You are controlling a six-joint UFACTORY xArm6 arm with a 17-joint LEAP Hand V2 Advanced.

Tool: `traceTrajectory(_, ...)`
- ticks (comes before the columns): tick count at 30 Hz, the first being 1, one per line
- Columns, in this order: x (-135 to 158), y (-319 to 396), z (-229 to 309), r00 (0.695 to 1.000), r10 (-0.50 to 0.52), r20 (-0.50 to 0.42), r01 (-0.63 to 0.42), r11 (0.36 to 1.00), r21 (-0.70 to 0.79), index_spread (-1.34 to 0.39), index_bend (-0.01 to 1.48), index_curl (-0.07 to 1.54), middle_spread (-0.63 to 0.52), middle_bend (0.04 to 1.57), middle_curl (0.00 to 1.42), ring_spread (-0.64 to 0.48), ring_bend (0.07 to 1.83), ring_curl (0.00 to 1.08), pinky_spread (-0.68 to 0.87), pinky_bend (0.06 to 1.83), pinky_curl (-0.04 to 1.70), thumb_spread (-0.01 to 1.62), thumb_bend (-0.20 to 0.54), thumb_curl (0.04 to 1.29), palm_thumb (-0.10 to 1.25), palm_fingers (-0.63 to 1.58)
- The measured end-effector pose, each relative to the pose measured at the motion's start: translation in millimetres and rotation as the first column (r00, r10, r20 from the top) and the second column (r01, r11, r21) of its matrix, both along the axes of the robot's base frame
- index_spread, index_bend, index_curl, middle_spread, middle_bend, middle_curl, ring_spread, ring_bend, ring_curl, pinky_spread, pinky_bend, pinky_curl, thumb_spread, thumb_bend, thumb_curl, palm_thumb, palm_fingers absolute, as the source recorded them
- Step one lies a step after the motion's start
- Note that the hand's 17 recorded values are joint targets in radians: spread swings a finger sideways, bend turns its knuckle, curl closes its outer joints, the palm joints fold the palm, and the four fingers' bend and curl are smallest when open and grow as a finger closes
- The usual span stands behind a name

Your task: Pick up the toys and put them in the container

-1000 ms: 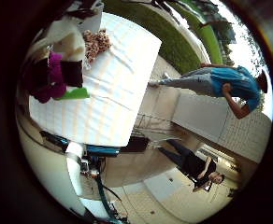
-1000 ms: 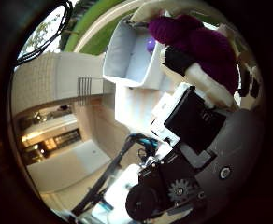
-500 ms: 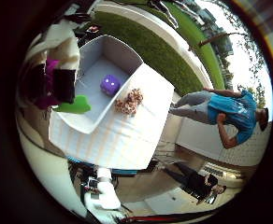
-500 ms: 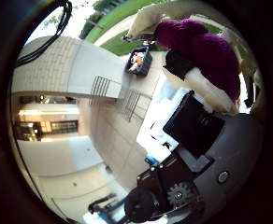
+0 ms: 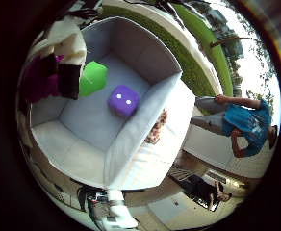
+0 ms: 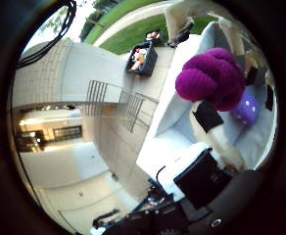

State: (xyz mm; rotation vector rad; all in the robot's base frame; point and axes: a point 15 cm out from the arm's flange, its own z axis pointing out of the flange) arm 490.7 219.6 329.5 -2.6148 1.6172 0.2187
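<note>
One toy already lies on the floor of the grey container (image 5: 145, 62), directly below the palm of the robot hand (image 6: 209, 142): a purple cube (image 5: 123, 100) near the middle; a green block (image 5: 93, 78) is up at the hand, close to the fingers; a third, a magenta plush toy (image 6: 212, 78), is held in the robot hand, whose fingers curl round it and pinch it against the palm; the plush hangs above the open container, apparently inside its rim line rather than over the white-covered surface (image 5: 145, 166) on which the container stands; whether it touches the container floor cannot be told.

One more item, a brownish tangled toy (image 5: 156, 129), lies on the surface just outside the container wall, on the side away from the fingers; it looks untouched.

Judging from this, the step in hand is the placing of the plush: the carry seems finished and the release is due; the next move calls for the fingers to spread while the palm stays over the container, so that the plush drops beside the cube and not onto the wall; soft as it looks, it should land without bouncing out; after that the brownish toy beyond the wall would remain to be fetched.
</note>
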Motion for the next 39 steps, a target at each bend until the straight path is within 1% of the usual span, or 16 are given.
traceTrajectory(1, 0, -5, -5, 1.0, 0.014, -0.013, -0.014, 1.0, -0.002, -0.56, 0.31, 0.68, -0.04, 0.45, 0.61, 0.17, 0.95, 0.53, 0.35, 1.1, 0.76, 1.18, -0.026, 0.57, 0.79, -0.15)
traceTrajectory(2, 0, -10, -7, 0.999, 0.026, -0.021, -0.026, 1.0, -0.003, -0.55, 0.28, 0.65, -0.03, 0.39, 0.57, 0.19, 0.87, 0.49, 0.36, 1.06, 0.73, 1.18, -0.025, 0.56, 0.79, -0.18)
traceTrajectory(4, -3, -18, -10, 0.997, 0.055, -0.046, -0.056, 0.998, -0.007, -0.53, 0.24, 0.61, 0.0, 0.32, 0.53, 0.22, 0.77, 0.44, 0.39, 0.99, 0.69, 1.17, -0.025, 0.55, 0.79, -0.17)
traceTrajectory(5, -3, -22, -11, 0.997, 0.057, -0.051, -0.058, 0.998, -0.007, -0.51, 0.19, 0.58, 0.01, 0.26, 0.49, 0.24, 0.7, 0.41, 0.41, 0.94, 0.65, 1.17, -0.025, 0.54, 0.79, -0.15)
traceTrajectory(9, -1, -33, -5, 0.997, 0.052, -0.051, -0.051, 0.999, 0.015, -0.49, 0.15, 0.49, 0.04, 0.18, 0.44, 0.27, 0.6, 0.35, 0.44, 0.85, 0.59, 1.16, -0.027, 0.53, 0.78, -0.09)
traceTrajectory(11, -1, -45, 0, 0.998, 0.037, -0.055, -0.036, 0.999, 0.021, -0.48, 0.14, 0.46, 0.04, 0.17, 0.42, 0.28, 0.57, 0.34, 0.45, 0.82, 0.56, 1.15, -0.027, 0.53, 0.78, -0.07)
traceTrajectory(16, -2, -89, 26, 0.999, -0.005, -0.032, 0.006, 0.999, 0.031, -0.45, 0.14, 0.39, 0.05, 0.18, 0.39, 0.28, 0.54, 0.32, 0.47, 0.76, 0.51, 1.14, -0.026, 0.51, 0.78, -0.02)
traceTrajectory(18, -2, -114, 35, 0.999, -0.034, -0.028, 0.035, 0.999, 0.033, -0.43, 0.15, 0.37, 0.05, 0.19, 0.38, 0.28, 0.53, 0.32, 0.47, 0.72, 0.48, 1.14, -0.026, 0.51, 0.77, 0.0)
traceTrajectory(24, -1, -193, 34, 0.99, -0.132, -0.049, 0.133, 0.991, 0.022, -0.37, 0.16, 0.34, 0.04, 0.19, 0.37, 0.28, 0.52, 0.31, 0.47, 0.67, 0.44, 1.14, -0.028, 0.5, 0.76, 0.04)
traceTrajectory(27, -1, -227, 27, 0.981, -0.18, -0.066, 0.182, 0.983, 0.02, -0.34, 0.16, 0.32, 0.04, 0.19, 0.37, 0.28, 0.51, 0.31, 0.46, 0.65, 0.42, 1.13, -0.028, 0.49, 0.76, 0.05)
traceTrajectory(30, 2, -256, -9, 0.969, -0.207, -0.132, 0.206, 0.978, -0.018, -0.31, 0.16, 0.31, 0.04, 0.18, 0.36, 0.27, 0.5, 0.31, 0.46, 0.63, 0.4, 1.13, -0.026, 0.49, 0.75, 0.05)
traceTrajectory(34, 1, -286, -55, 0.954, -0.212, -0.213, 0.197, 0.976, -0.088, -0.3, 0.16, 0.3, 0.04, 0.18, 0.36, 0.26, 0.47, 0.31, 0.44, 0.58, 0.37, 1.13, -0.024, 0.48, 0.76, 0.01)
traceTrajectory(39, 1, -291, -98, 0.937, -0.199, -0.288, 0.177, 0.979, -0.1, -0.32, 0.17, 0.28, 0.03, 0.17, 0.34, 0.25, 0.42, 0.3, 0.42, 0.52, 0.34, 1.13, -0.023, 0.47, 0.78, -0.03)
